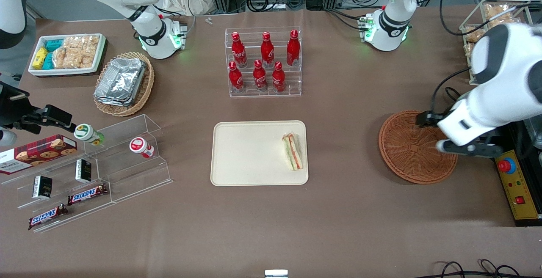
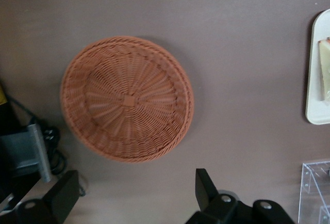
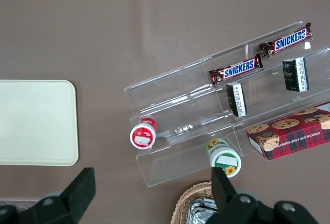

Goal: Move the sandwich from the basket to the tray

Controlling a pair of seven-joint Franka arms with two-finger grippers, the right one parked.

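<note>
Sandwich (image 1: 293, 151): lying on tray (image 1: 250, 153), near the rim toward the basket.
Basket (image 1: 413, 147): empty.
End effector (image 2: 136, 195): above basket, fingers spread wide, holding nothing.
Risk: low; a careless retreat could clip the basket rim.

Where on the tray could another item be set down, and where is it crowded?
The tray is bare from its rim toward the parked arm's end up to the sandwich, which lies along the rim toward the working arm's end. The basket holds nothing. The open gripper hovers over the basket's edge toward the working arm's end, so that spot is crowded.
</note>
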